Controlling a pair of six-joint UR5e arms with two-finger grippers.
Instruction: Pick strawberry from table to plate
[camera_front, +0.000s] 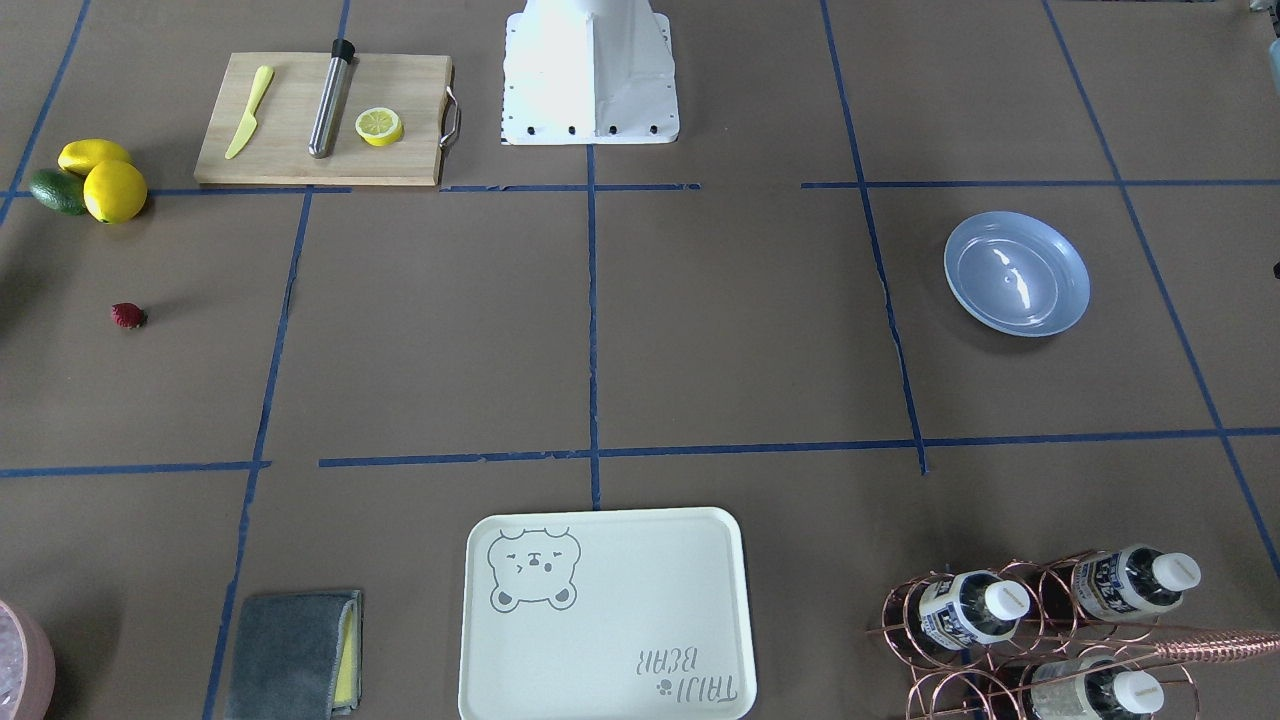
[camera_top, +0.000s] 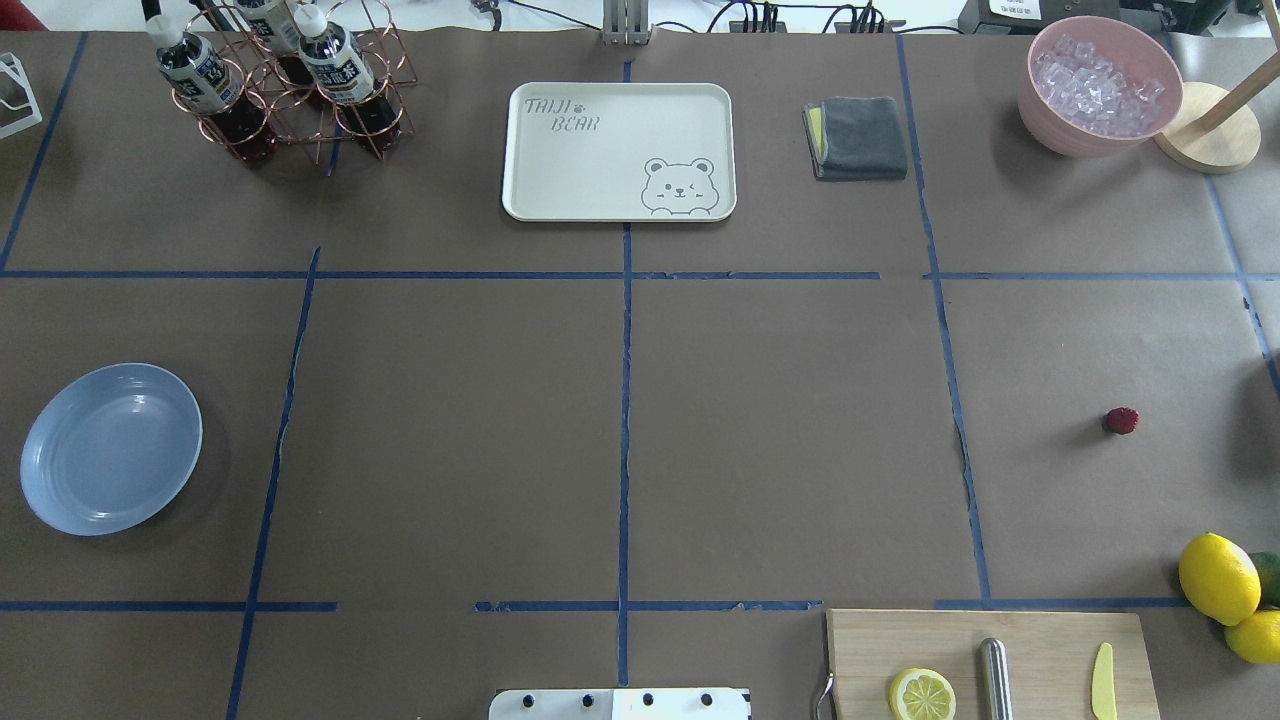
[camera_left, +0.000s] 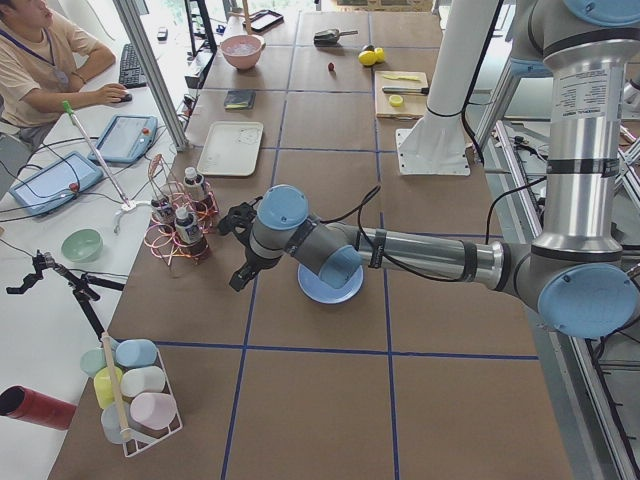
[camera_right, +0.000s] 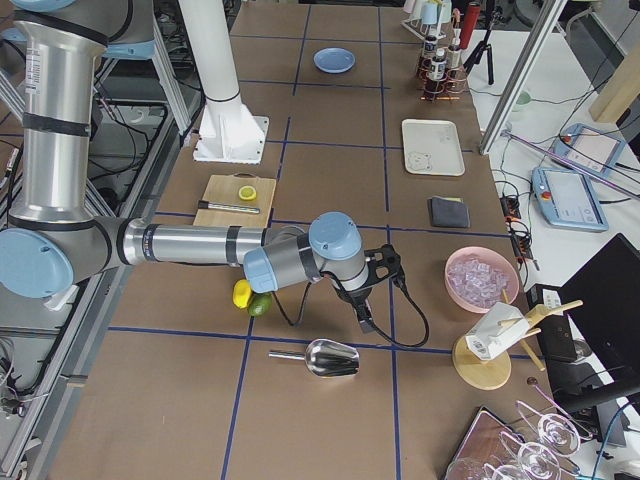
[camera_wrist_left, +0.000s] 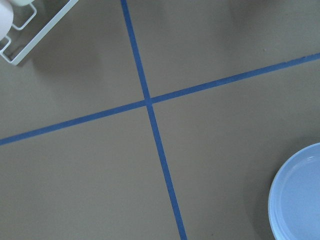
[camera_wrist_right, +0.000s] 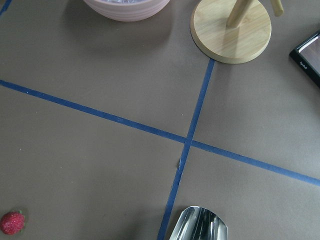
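Observation:
The strawberry (camera_top: 1121, 421) lies alone on the brown table (camera_top: 780, 420) at the overhead view's right; it also shows as a small red strawberry (camera_front: 128, 316) and at the right wrist view's bottom-left corner (camera_wrist_right: 12, 222). The light-blue plate (camera_top: 110, 448) sits empty at the far left, the same plate (camera_front: 1016, 273) (camera_wrist_left: 300, 200). My left gripper (camera_left: 233, 252) hovers beside the plate (camera_left: 322, 291), past its outer edge. My right gripper (camera_right: 378, 290) hangs over the table near the lemons. Both grippers show only in side views, and both are open.
A cutting board (camera_top: 985, 660) holds a lemon slice (camera_top: 922, 694), a steel rod and a yellow knife. Lemons (camera_top: 1218, 578) lie beside it. A bear tray (camera_top: 618, 150), bottle rack (camera_top: 275, 85), grey cloth (camera_top: 858, 137), ice bowl (camera_top: 1098, 85) and metal scoop (camera_right: 322, 358) stand around.

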